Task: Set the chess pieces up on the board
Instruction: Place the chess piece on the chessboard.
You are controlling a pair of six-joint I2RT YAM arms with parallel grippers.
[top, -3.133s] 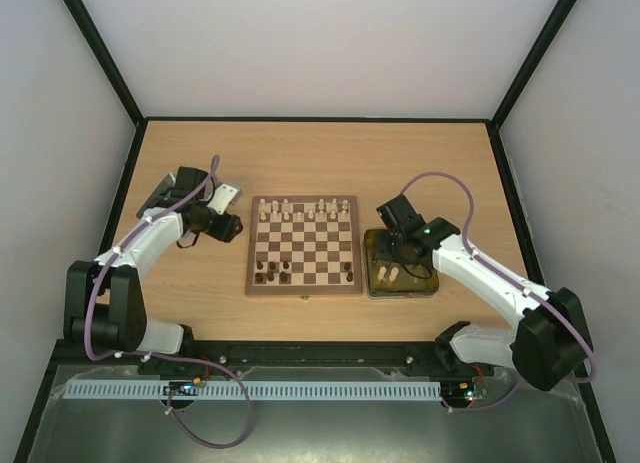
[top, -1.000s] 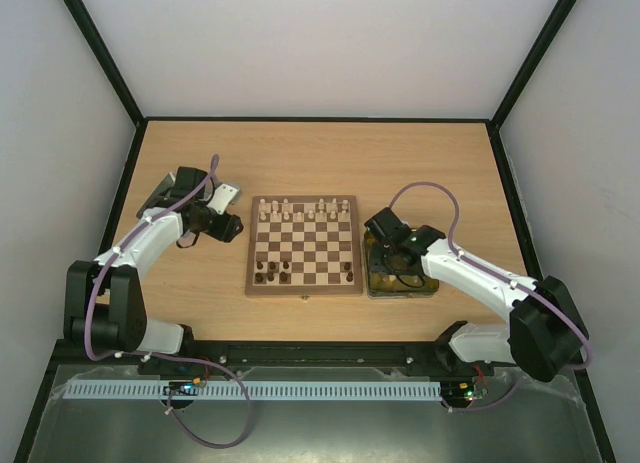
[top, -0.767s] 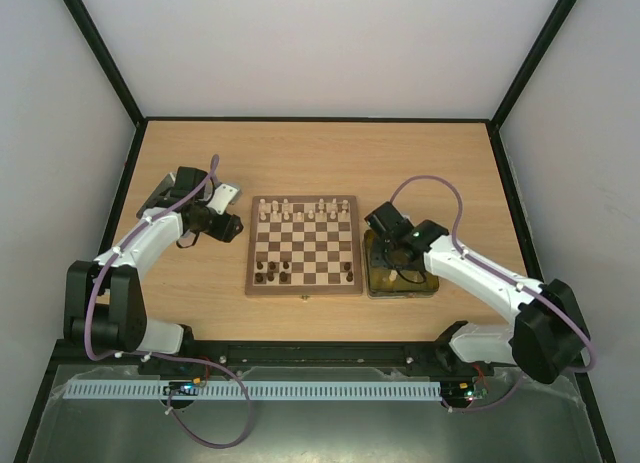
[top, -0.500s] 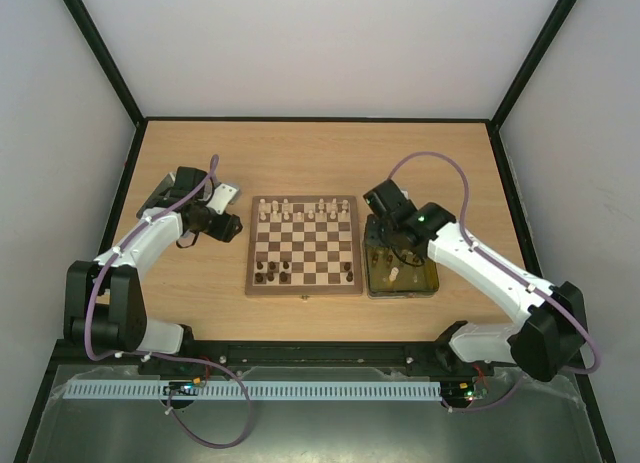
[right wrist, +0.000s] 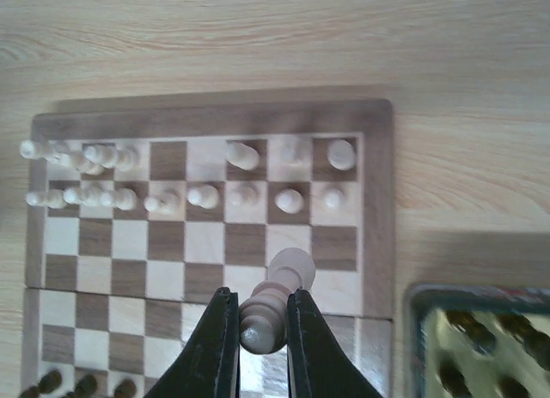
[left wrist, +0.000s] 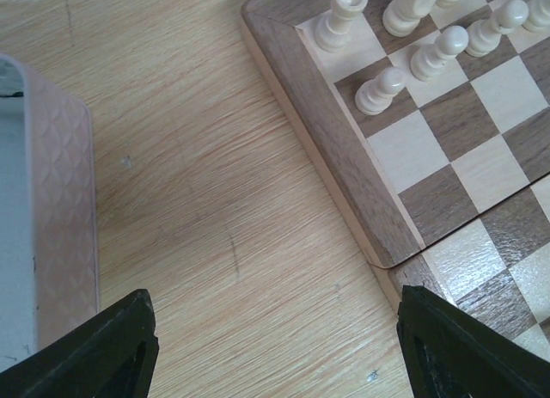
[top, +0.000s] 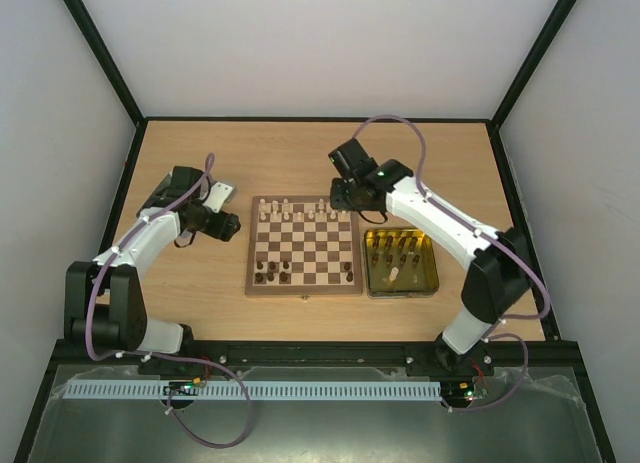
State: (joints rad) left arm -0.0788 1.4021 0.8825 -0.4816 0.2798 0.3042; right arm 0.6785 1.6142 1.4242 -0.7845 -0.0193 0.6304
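Note:
The board (top: 304, 246) lies mid-table with pale cream pieces (top: 300, 211) along its far rows and a few dark brown pieces (top: 272, 273) at its near edge. My right gripper (right wrist: 261, 329) is shut on a pale cream piece (right wrist: 273, 308), held above the board's far right part (right wrist: 375, 209); in the top view it hangs over the far right corner (top: 345, 195). My left gripper (left wrist: 275, 346) is open and empty over bare table beside the board's left rim (left wrist: 318, 157); pale pieces (left wrist: 382, 88) stand on the corner squares.
A yellow-lined tin (top: 401, 263) with several pale and dark pieces stands right of the board; its corner shows in the right wrist view (right wrist: 481, 329). A pale box stands left of the board, its edge in the left wrist view (left wrist: 51, 226).
My right gripper rose out of the tin with a pale piece and swung left and back over the board's far right corner. The left arm barely moved.

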